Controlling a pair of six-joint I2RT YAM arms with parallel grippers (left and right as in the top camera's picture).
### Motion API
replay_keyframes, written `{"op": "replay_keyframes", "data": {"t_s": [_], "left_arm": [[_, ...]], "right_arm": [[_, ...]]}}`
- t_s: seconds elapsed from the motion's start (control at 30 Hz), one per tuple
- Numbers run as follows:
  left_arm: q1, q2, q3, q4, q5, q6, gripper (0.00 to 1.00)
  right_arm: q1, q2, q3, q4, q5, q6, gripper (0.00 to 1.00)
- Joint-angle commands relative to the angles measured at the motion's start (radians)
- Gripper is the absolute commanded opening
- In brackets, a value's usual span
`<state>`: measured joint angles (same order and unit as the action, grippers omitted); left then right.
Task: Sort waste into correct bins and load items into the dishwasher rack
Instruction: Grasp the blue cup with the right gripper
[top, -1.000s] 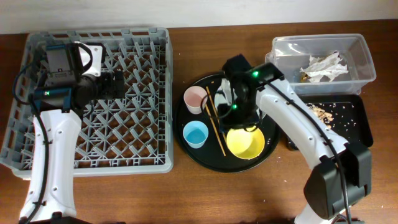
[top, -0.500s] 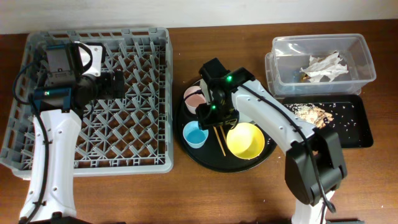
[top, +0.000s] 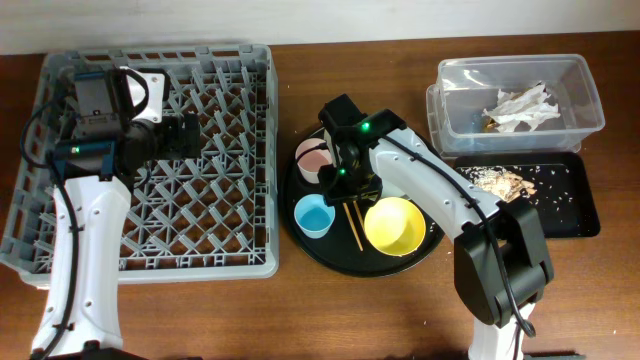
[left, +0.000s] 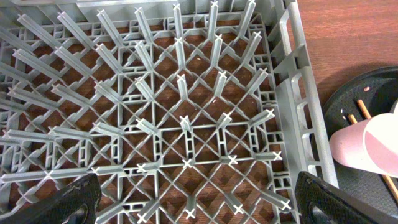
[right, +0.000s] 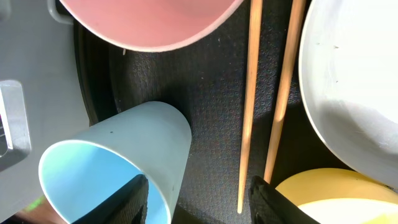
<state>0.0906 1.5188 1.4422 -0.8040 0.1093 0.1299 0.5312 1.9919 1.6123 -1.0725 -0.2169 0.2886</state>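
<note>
The right pincer (right: 200, 202) hangs half open and empty over the large round black tray (right: 211, 124), one finger at the blue cup (right: 118, 162) and the other just beside the chopsticks (right: 250, 93). The pink cup (right: 155, 22), pale plate (right: 360, 93) and yellow bowl (right: 329, 196) sit close around it. The left pincer (left: 208, 205) is wide open and holds nothing, poised over the pegs of the grey rack (left: 186, 124). Farther along the surface (top: 300, 320), crumpled napkins (top: 520, 105) lie in the clear tub (top: 590, 100) and flaky scraps (top: 505, 181) in the shallow black tray (top: 575, 210).
</note>
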Motion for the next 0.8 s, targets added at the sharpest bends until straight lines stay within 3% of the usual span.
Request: {"op": "replay_keyframes", "data": {"t_s": [0.0, 0.77], "left_arm": [[-0.003, 0.003, 0.014, 0.002, 0.014, -0.008, 0.99], [-0.003, 0.003, 0.014, 0.002, 0.014, -0.008, 0.99]], "right_arm": [[0.019, 0.010, 0.014, 0.000, 0.019, 0.009, 0.53], [0.058, 0.013, -0.057, 0.061, 0.072, 0.084, 0.36]]}}
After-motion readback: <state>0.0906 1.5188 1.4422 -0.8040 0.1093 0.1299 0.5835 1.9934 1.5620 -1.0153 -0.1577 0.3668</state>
